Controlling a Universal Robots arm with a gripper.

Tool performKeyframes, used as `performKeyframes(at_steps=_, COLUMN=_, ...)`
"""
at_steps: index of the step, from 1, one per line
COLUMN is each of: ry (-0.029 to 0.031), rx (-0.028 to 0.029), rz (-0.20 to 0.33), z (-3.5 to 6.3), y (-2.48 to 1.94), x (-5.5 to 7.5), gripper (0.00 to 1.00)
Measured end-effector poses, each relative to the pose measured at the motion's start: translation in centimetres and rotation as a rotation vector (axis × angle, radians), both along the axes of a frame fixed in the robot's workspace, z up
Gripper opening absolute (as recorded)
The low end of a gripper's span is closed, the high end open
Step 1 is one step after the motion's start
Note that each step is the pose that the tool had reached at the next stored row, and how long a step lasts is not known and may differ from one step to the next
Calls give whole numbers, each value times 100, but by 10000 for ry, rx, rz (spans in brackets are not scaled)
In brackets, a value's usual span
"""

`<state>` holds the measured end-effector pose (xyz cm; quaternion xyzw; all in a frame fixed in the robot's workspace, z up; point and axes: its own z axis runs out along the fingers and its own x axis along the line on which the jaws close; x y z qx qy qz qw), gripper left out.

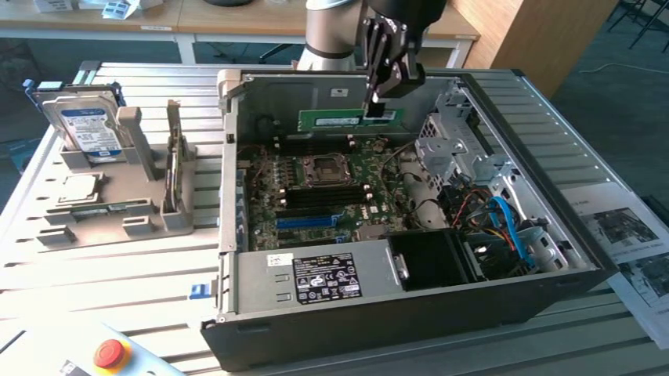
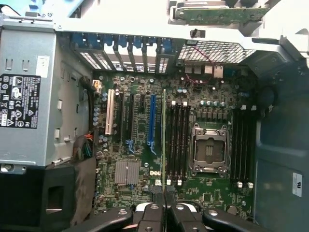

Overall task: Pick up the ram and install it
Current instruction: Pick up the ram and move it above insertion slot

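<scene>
The ram (image 1: 340, 120), a long thin green stick with a white label, hangs level above the open computer case (image 1: 544, 235), near its far wall. My gripper (image 1: 374, 112) is shut on the ram's end at the exterior view's right. In the wrist view the ram (image 2: 164, 135) shows edge-on as a thin line running away from my gripper (image 2: 164, 191). It lies over the motherboard (image 2: 203, 193), beside the group of black memory slots (image 2: 177, 142) next to the CPU socket (image 2: 208, 151).
A long blue slot (image 2: 152, 118) and a white slot (image 2: 110, 112) lie beside the ram's line. The power supply (image 1: 324, 276) fills the case's near side. On the exterior view's left a grey fixture (image 1: 105, 227) holds a hard drive (image 1: 89, 129). A red button (image 1: 110, 352) sits near the front.
</scene>
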<state>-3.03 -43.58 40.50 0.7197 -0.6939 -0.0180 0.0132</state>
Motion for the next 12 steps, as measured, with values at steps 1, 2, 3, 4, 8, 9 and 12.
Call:
performKeyframes(at_steps=1, ry=0, rx=0, rz=0, z=-2, y=29, x=0, gripper=12)
performKeyframes(at_steps=2, ry=0, rx=-1, rz=0, z=-5, y=59, x=0, gripper=12)
performKeyframes(at_steps=3, ry=0, rx=-1, rz=-1, z=-7, y=90, x=0, gripper=12)
performKeyframes(at_steps=4, ry=0, rx=-1, rz=-1, z=-10, y=119, x=0, gripper=12)
performKeyframes(at_steps=8, ry=0, rx=-1, rz=-1, z=-20, y=228, x=-1, gripper=12)
performKeyframes(at_steps=9, ry=-1, rx=1, rz=-1, z=-22, y=247, x=-1, gripper=12)
performKeyframes(at_steps=12, ry=-1, rx=-1, rz=0, z=-22, y=249, x=0, gripper=12)
